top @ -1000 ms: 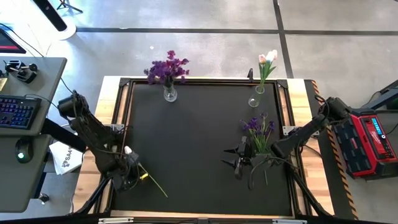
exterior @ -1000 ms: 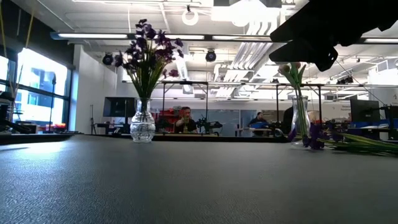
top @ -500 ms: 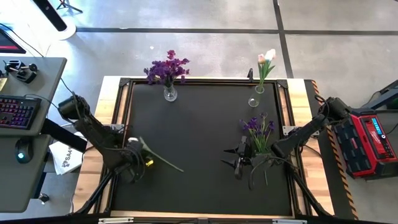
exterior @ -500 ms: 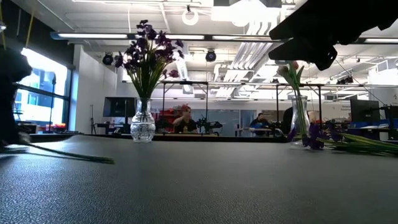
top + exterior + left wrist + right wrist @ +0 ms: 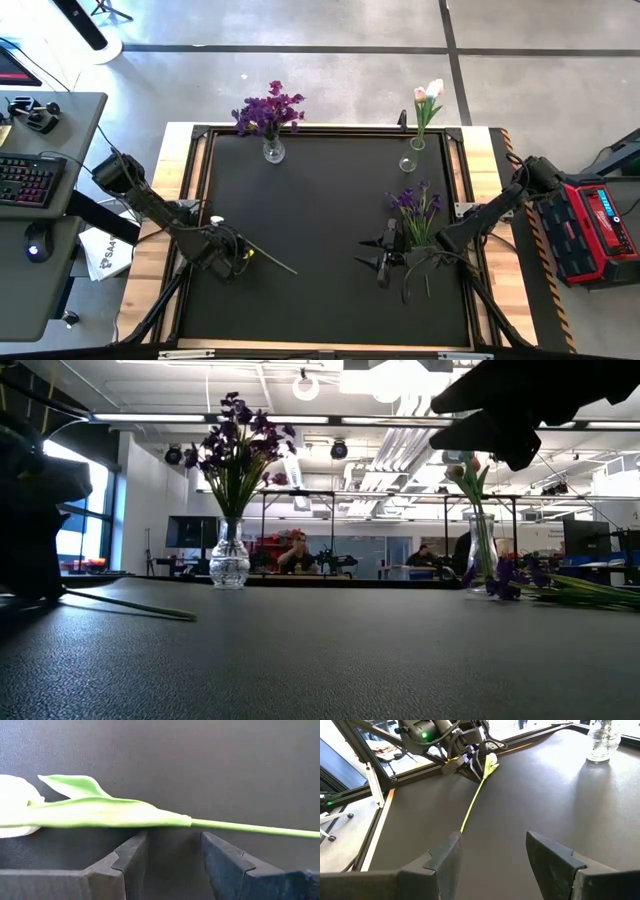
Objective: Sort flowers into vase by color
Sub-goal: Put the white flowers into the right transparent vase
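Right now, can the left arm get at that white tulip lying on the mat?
Probably yes: the left gripper is open right at the white tulip, its stem crossing between the fingers, nothing in between.

Two vases stand at the bench point(image 5: 320, 300) far edge, left vase point(image 5: 273, 150) and right vase point(image 5: 417, 143); loose flowers point(image 5: 415, 215) lie right; one flower point(image 5: 268, 259) lies left.
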{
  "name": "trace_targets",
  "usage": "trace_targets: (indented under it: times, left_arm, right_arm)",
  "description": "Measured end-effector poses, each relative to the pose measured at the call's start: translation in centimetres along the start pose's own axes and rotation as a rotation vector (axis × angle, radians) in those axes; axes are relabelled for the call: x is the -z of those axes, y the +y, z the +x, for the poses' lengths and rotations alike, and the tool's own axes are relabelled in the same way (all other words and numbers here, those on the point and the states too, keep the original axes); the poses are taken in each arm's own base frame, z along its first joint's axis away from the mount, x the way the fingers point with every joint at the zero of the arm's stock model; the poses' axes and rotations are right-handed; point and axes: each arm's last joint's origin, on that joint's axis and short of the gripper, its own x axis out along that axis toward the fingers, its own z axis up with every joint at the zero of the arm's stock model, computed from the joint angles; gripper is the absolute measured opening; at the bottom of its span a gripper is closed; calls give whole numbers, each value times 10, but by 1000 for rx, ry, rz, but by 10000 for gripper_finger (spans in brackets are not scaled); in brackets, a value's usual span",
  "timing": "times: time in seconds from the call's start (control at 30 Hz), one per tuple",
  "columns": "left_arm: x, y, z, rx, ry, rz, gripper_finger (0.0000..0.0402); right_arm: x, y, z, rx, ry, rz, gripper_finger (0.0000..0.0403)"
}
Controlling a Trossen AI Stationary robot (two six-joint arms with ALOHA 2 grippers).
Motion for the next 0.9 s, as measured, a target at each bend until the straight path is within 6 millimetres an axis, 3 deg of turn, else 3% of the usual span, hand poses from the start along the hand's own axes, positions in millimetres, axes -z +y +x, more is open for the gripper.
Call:
trace_targets:
  times: [0.17,0.27,0.53,0.77,0.9]
  left_arm:
    - [3,0,-2,15,-3,-13,170]
    - [7,-3,-3,53,37,65,170]
    - [25,-12,-17,164,137,164,170]
    - [23,-3,-17,85,104,212,170]
    - [21,2,-16,37,71,232,170]
  right_arm:
    - [0,0,0,-1,-1,2,204]
    - [7,1,4,-14,32,-14,204]
    - [51,0,25,-28,230,17,204]
    - [87,-14,35,94,399,63,204]
    - [95,-13,35,132,430,180,204]
